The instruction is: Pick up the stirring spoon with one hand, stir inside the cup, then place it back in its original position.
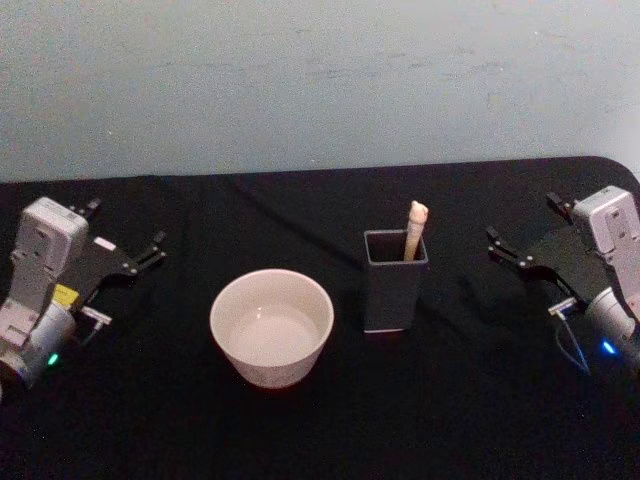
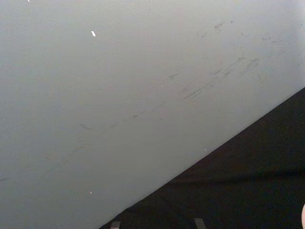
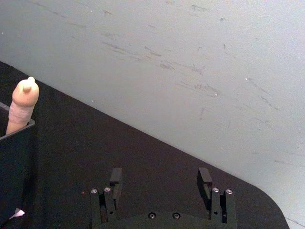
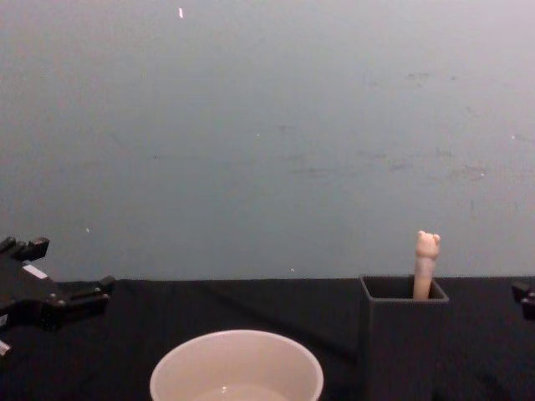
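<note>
The stirring spoon (image 1: 416, 228) stands upright in the dark grey square holder (image 1: 393, 295) right of centre; its beige bear-head handle (image 4: 426, 259) sticks out above the rim, and its bowl is hidden inside. The cream cup (image 1: 250, 365) sits to the holder's left, nearer the front edge. My left gripper (image 1: 128, 222) rests open at the far left, well away from the cup. At the far right my right gripper (image 1: 522, 217) is open with nothing between its fingers (image 3: 116, 177). The right wrist view has the spoon handle (image 3: 24, 102) and the holder (image 3: 14, 157) off to one side.
A black cloth covers the table (image 1: 470, 400), with a pale blue-grey wall (image 1: 320, 80) close behind its back edge. The table's far right corner (image 3: 267, 205) is rounded.
</note>
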`<action>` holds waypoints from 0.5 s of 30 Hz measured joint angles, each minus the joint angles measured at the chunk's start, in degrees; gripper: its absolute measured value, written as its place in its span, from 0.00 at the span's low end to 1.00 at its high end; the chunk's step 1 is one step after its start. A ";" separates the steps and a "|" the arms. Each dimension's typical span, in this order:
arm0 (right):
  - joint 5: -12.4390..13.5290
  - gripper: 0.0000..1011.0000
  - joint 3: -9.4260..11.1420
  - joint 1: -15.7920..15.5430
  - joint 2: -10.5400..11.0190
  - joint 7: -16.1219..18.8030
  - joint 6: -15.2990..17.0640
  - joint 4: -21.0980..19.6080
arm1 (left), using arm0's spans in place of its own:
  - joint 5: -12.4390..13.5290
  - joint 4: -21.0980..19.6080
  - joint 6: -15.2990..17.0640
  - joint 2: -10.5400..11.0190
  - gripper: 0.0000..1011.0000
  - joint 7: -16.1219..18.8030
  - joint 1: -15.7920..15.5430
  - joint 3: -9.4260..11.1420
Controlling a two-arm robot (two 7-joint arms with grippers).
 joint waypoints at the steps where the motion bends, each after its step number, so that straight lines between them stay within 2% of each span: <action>1: 0.00 0.99 0.00 0.00 0.00 0.00 0.00 0.00 | 0.00 0.00 0.00 0.00 0.99 0.00 0.00 0.00; 15: 0.00 0.99 0.00 0.00 0.00 0.00 0.00 0.00 | 0.00 0.00 0.00 0.00 0.99 0.00 0.00 0.00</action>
